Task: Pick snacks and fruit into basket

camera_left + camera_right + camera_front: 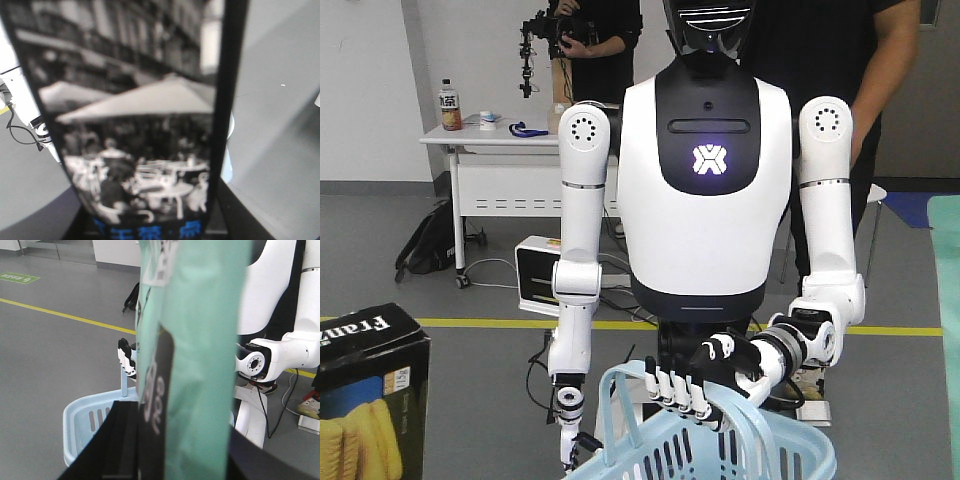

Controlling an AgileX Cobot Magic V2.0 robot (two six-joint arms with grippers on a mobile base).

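Grey floor (50, 350); teal pouch (205, 340) (front shows box (365, 400)).

Basket (650, 465) smooth lt-blue plastic, box (365, 400) glossy cardboard, teal pouch (205, 340) smooth matt film.

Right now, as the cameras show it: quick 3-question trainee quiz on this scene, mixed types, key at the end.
1. True or false: the light-blue basket rests on a table.
2. What fills the right wrist view? A) a red pouch B) a teal pouch C) a banana
3. Which word is printed in white on the black box?

Key:
1. False; a white humanoid holds it by the handle.
2. B
3. Fran
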